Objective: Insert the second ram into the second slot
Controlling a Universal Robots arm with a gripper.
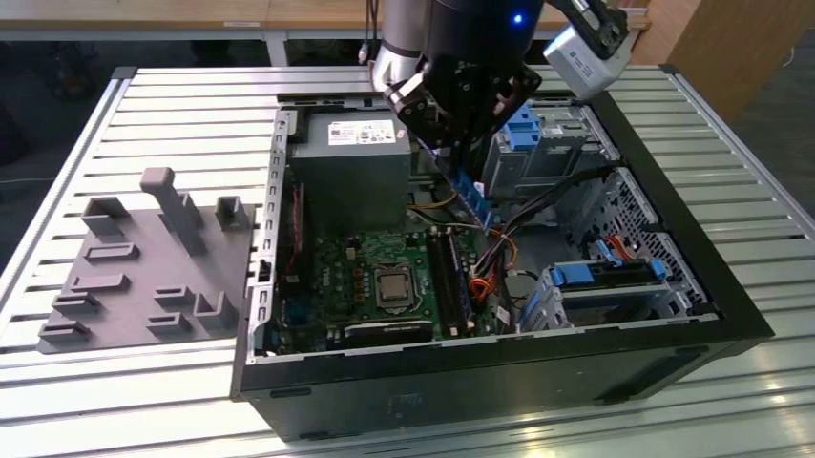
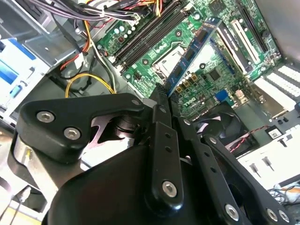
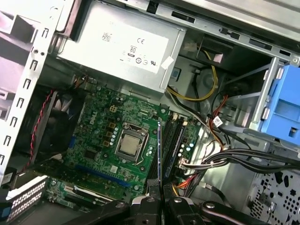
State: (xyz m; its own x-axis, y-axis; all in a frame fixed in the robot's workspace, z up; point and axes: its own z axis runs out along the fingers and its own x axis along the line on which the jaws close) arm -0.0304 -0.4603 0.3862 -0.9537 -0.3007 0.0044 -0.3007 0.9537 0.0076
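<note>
My gripper [image 1: 463,170] hangs inside the open computer case [image 1: 713,286], shut on the second ram [image 1: 474,198], a thin dark blue stick with black chips. In the second wrist view the ram [image 2: 194,49] juts out from between the fingers [image 2: 161,101] over the green motherboard [image 2: 220,70]. Seen edge-on in the first wrist view, the ram [image 3: 160,150] hovers just beside the long black memory slots [image 3: 177,140], apart from them. The slots [image 1: 449,277] lie below and in front of the stick in the exterior view. I cannot tell which slot it lines up with.
A grey power supply [image 1: 350,157] sits at the back of the case, next to the gripper. Bright blue drive-bay tabs [image 1: 522,134] and loose cables [image 1: 548,191] crowd the exterior view's right. The processor socket [image 1: 388,284] lies beside the slots. A grey fixture plate [image 1: 140,277] rests on the slatted table.
</note>
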